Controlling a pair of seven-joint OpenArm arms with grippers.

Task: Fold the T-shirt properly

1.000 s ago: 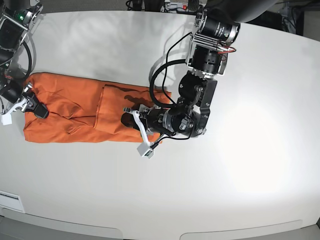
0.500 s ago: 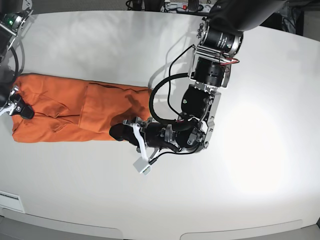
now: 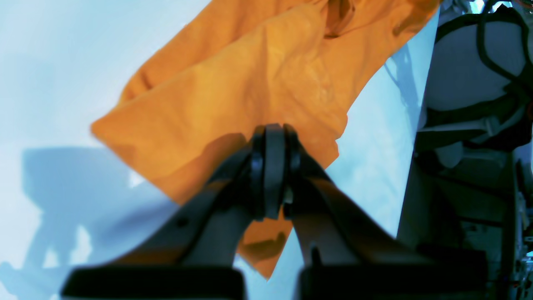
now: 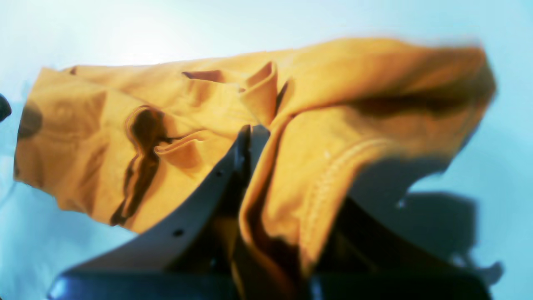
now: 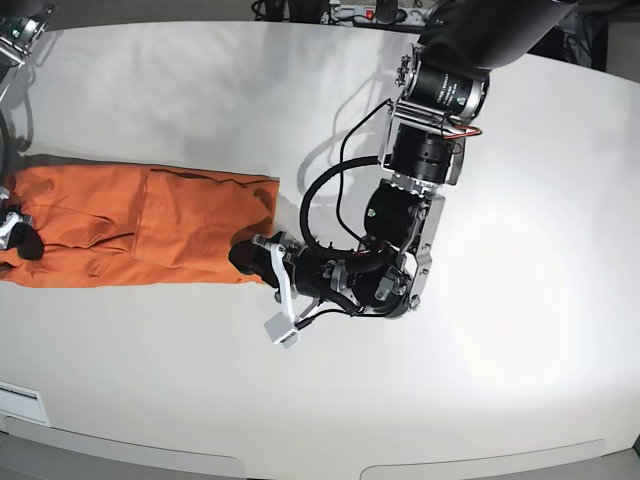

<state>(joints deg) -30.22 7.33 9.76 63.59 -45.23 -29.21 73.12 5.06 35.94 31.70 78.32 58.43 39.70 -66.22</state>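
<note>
The T-shirt (image 5: 140, 222) lies along the left edge of the counter (image 5: 520, 300) as a long narrow band, its far end held up off the counter and running off the picture's left side. The sides appear folded in lengthwise, with an overlapping panel edge visible near the middle, so the first stage looks done. The crosswise folds that would shorten the band into a compact packet are judged still to come. The left tool (image 3: 270, 175) is fully closed at the band's inner end; the cloth lies under its tips, but is not pinched. The right tool (image 4: 266, 175) is clamped on a bunched hem at the outer end (image 5: 15, 235).
</note>
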